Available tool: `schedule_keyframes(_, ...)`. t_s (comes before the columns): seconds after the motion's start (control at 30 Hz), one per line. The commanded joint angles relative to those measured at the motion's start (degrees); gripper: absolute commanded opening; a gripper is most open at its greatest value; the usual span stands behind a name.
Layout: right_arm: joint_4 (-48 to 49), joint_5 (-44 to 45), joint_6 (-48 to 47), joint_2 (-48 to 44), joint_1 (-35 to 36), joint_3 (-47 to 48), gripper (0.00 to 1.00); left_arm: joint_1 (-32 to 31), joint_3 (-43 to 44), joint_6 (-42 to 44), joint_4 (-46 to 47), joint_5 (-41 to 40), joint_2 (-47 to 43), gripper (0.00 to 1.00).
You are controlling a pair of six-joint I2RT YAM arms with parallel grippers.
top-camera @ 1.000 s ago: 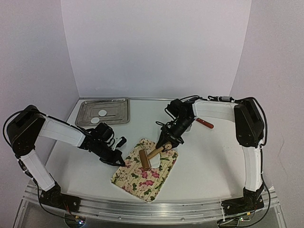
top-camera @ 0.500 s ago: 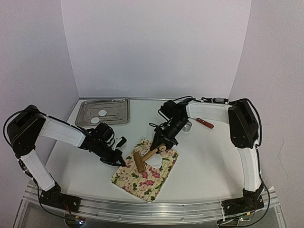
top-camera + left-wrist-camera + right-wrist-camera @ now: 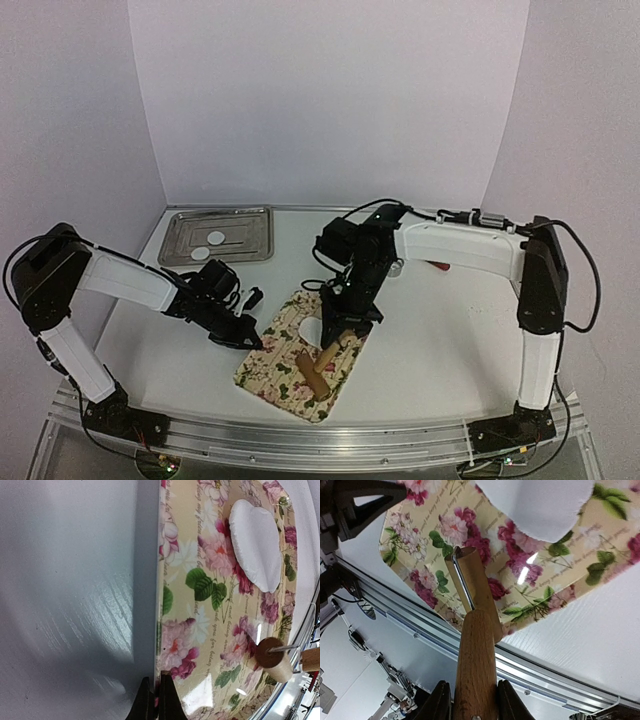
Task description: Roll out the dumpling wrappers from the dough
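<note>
Tray (image 3: 252,240): 2 wrappers (image 3: 216,238) inside | board (image 3: 285,375): dough sheet (image 3: 255,545) | R pincer (image 3: 474,702): rolling pin (image 3: 476,645)

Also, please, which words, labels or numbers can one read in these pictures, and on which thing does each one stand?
On the floral board: lines of cursive script printed among the flowers, too small and blurred to read.
On the rolling pin and the metal tray: no text visible.
Nothing else in any view can be read.
</note>
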Motion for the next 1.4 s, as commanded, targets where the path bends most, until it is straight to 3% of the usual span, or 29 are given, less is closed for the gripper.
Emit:
schedule_keyframes(0.0,-2.66,6.95,3.27,-9.09,-1.91,1.61,0.0,0.15,-1.7,-1.65,-0.34,-4.22,-3.09,0.0)
schedule_keyframes(0.1,-2.99,9.14,4.21,-12.15,-3.88,2.23,0.0,0.15,-2.32,-2.36,-0.43,-4.81,-4.64,0.01)
schedule_keyframes(0.27,-3.13,13.26,4.67,-17.54,-10.31,0.14,0.0,0.15,-2.83,-3.85,-0.47,-5.17,-7.69,0.1)
schedule_keyframes(0.5,-2.4,13.66,0.95,-22.4,-20.98,-7.25,0.0,0.17,-1.68,-7.71,-2.52,-6.8,-13.17,0.42)
schedule_keyframes(0.6,-0.08,7.88,-2.6,-22.89,-26.62,-12.21,0.0,0.95,0.07,-9.06,-5.43,-8.6,-15.14,0.57)
schedule_keyframes(0.77,3.55,-3.48,-8.56,-24.42,-34.84,-18.68,0.0,5.85,3.68,-9.85,-9.87,-8.88,-18.34,0.7)
schedule_keyframes(0.93,7.03,-13.2,-11.67,-24.8,-42.29,-26.86,0.0,11.03,4.17,-12.02,-11.02,-8.98,-23.44,0.9)
schedule_keyframes(1.1,8.7,-15.07,-14.79,-21.91,-43.46,-28.5,0.0,11.97,5.78,-11.91,-13.01,-10.33,-25.63,0.96)
schedule_keyframes(1.3,8.92,-6.38,-17.54,-19.13,-43.43,-30.15,0.0,12.1,7.19,-11.0,-15.14,-11.26,-26.62,0.97)
schedule_keyframes(1.37,9.32,-2.46,-19.02,-18.89,-43.46,-31.15,0.07,12.14,7.01,-11.05,-15.13,-11.42,-27.29,0.97)
